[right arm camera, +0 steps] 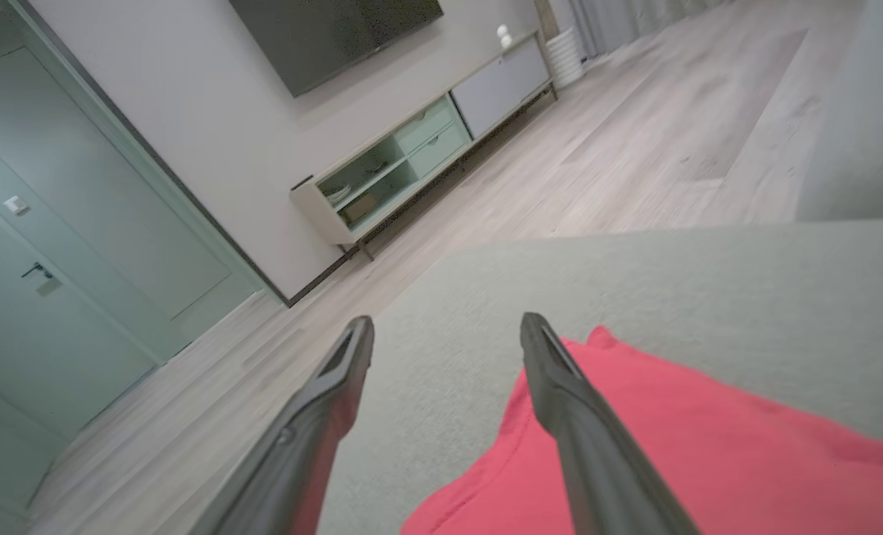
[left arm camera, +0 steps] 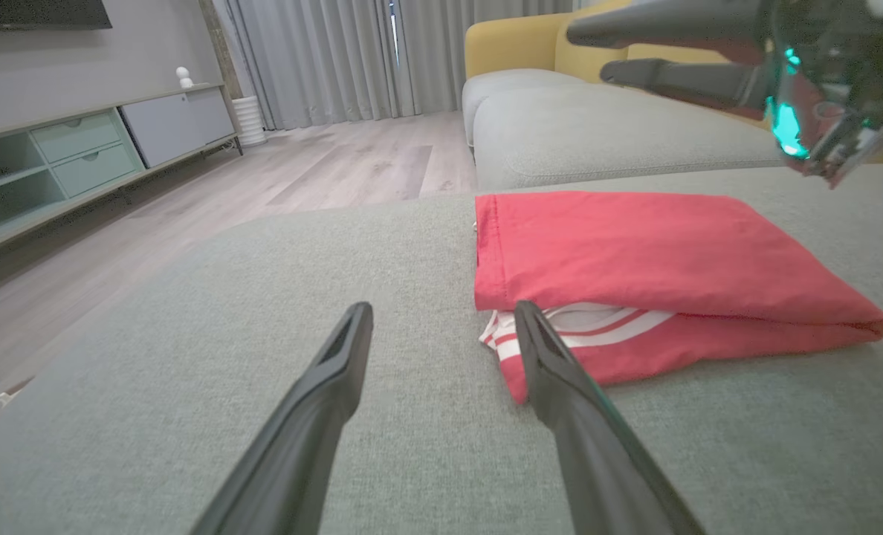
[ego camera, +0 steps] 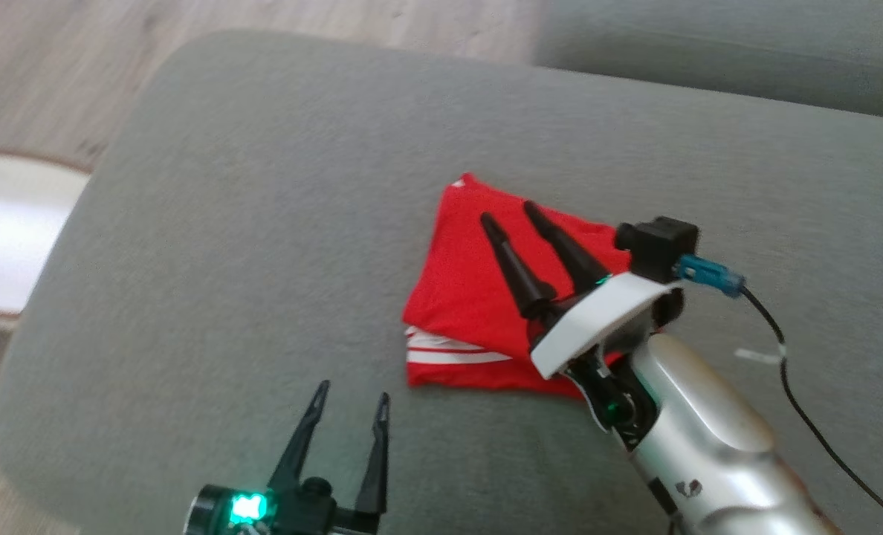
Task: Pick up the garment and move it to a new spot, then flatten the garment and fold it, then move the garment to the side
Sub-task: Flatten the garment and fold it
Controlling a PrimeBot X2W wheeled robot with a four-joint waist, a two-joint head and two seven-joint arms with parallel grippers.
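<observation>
Left fingers (ego camera: 304,438) sit closest, low at the near edge, spread open with nothing in them, aimed at the near-left corner of the red garment (ego camera: 460,297). Right fingers (ego camera: 510,260) hang just above the garment off a silver forearm (ego camera: 702,431), angled toward the far left, also parted and empty. Garment's folded, white stripes (ego camera: 449,357) poking out at the near edge, lying flat on the grey sofa cushion (ego camera: 226,223). Wood floor (ego camera: 40,74) beyond, TV cabinet (left arm camera: 77,148) along the wall.

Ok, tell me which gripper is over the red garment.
The right gripper: it is open above the folded red garment; the left gripper is beside it, over the cushion.
</observation>
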